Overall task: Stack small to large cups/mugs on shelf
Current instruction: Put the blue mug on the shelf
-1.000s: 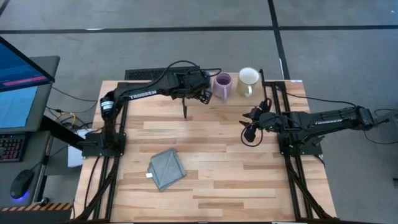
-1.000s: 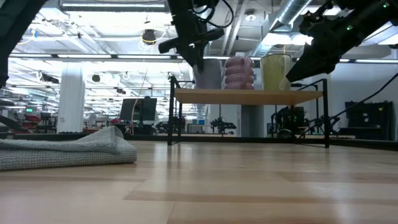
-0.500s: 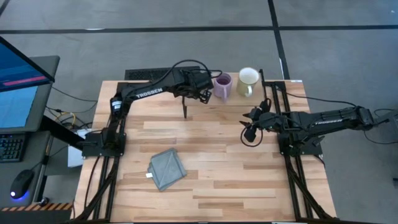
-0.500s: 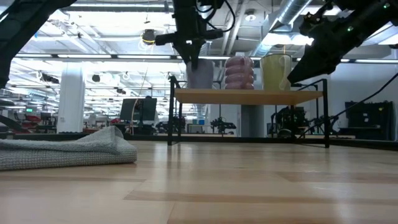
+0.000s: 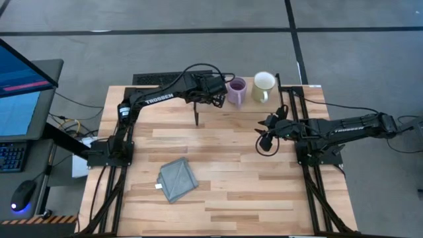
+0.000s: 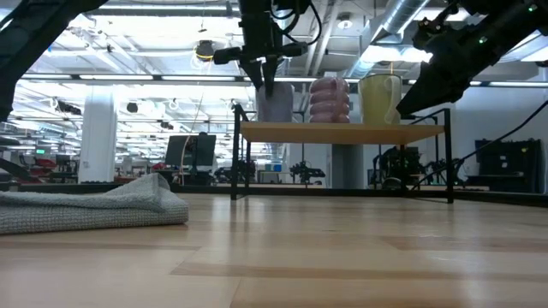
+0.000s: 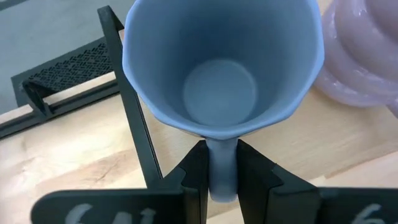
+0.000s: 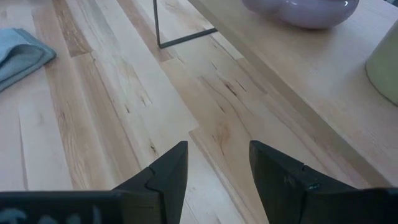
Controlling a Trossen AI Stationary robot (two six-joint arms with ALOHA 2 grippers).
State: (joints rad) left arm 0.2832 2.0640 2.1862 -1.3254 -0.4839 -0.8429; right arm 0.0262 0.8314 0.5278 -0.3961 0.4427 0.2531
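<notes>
The left gripper [image 7: 222, 171] clamps the handle of the blue mug [image 7: 222, 65], and only the left wrist view shows this: two dark fingers [image 7: 194, 174] pinch the thin handle below a smooth, faceted matte bowl seen from its open mouth. From overhead the same mug is hidden under the left arm's wrist, at the left end of the shelf [image 5: 218, 104].

The low view shows the blue mug [image 6: 275, 103] at the shelf's [image 6: 342, 133] left end, its base at the board, though contact cannot be judged. On the shelf, right of it, stands the purple mug [image 6: 329, 100], ribbed in stacked rounded rings, then the cream mug [image 6: 380, 99], plain-sided and taller. The shelf is a pale wood board on thin black wire legs.

Overhead, the purple mug [image 5: 236, 91] and cream mug [image 5: 264, 86] show as round open rims side by side on the shelf.

The right gripper [image 8: 216, 171] hovers over the plank tabletop [image 5: 225, 178] in front of the shelf's right part, fingers spread and holding nothing. A woven grey-blue cloth [image 5: 177, 179] lies folded well in front of the shelf.
</notes>
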